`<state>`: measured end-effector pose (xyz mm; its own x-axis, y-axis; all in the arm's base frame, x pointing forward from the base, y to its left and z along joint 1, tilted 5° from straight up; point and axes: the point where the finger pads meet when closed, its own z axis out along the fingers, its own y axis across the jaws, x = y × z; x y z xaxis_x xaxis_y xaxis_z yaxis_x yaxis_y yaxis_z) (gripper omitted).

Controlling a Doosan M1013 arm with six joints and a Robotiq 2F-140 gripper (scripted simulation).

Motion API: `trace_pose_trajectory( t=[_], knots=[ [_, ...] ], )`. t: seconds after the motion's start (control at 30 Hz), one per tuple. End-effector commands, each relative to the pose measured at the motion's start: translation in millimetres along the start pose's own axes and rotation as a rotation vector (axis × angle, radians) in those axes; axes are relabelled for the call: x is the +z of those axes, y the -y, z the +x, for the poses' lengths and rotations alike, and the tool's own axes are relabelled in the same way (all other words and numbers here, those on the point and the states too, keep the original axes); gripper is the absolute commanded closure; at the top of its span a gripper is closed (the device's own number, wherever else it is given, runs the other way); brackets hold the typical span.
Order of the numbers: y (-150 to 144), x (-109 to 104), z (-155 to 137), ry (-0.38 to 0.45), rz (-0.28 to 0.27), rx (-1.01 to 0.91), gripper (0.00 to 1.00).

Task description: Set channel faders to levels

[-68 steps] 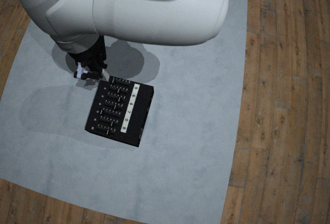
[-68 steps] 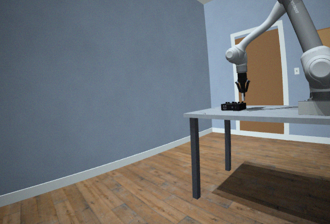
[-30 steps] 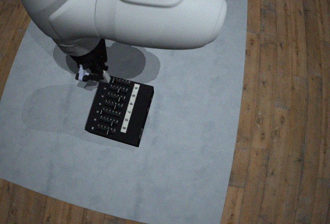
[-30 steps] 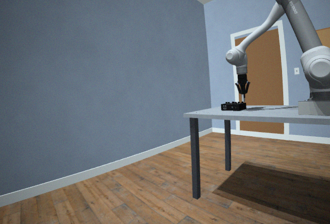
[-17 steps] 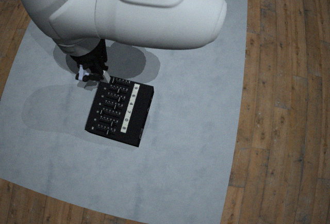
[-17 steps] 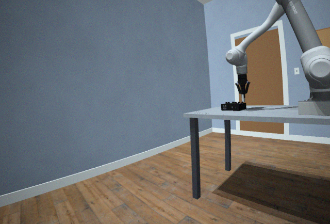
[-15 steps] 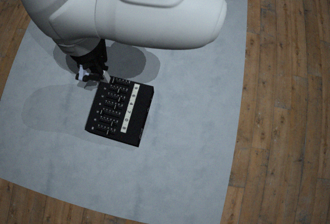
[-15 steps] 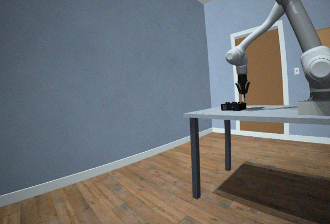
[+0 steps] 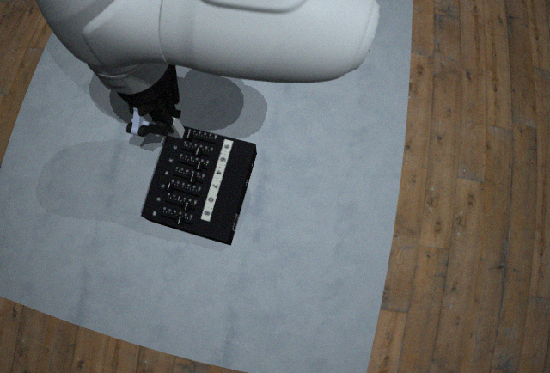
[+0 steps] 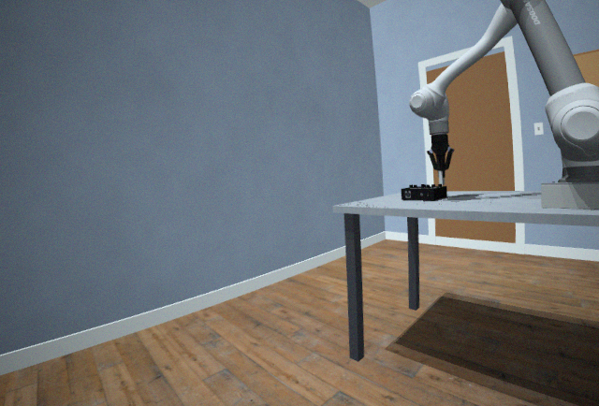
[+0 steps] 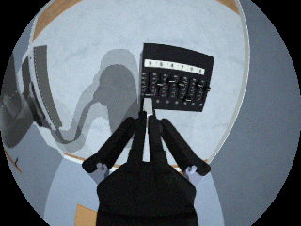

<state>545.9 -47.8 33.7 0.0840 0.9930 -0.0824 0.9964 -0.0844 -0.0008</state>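
Arm blocks the upper part of the top view, a big smooth white shell that hides the far edge of the table and part of the claw. The claw's fingers are closed on a slim pale piece that sticks out past them, tips pointing down right at the near corner of the desk, by the end fader; whether they actually touch it is hard to tell. The desk is a flat black box sitting on the grey matte table, with a pale strip of tape running along its row of sliders. The numbers on the tape are readable-ish, best from the wrist view; the slider caps are too small to read levels off.

From the side view the desk is just a tiny dark slab near the table's edge, but it shows the claw hanging straight down. The wrist view shows the closed fingers at the desk's corner.
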Motion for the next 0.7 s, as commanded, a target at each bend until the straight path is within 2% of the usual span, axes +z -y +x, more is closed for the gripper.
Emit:
trace_pose_trajectory(
  t=[0.0,0.67],
  knots=[
    [0.0,-0.1,0.5,0.000,0.000,0.000,1.00],
    [0.0,-0.1,5.2,0.000,0.000,0.000,1.00]
  ],
)
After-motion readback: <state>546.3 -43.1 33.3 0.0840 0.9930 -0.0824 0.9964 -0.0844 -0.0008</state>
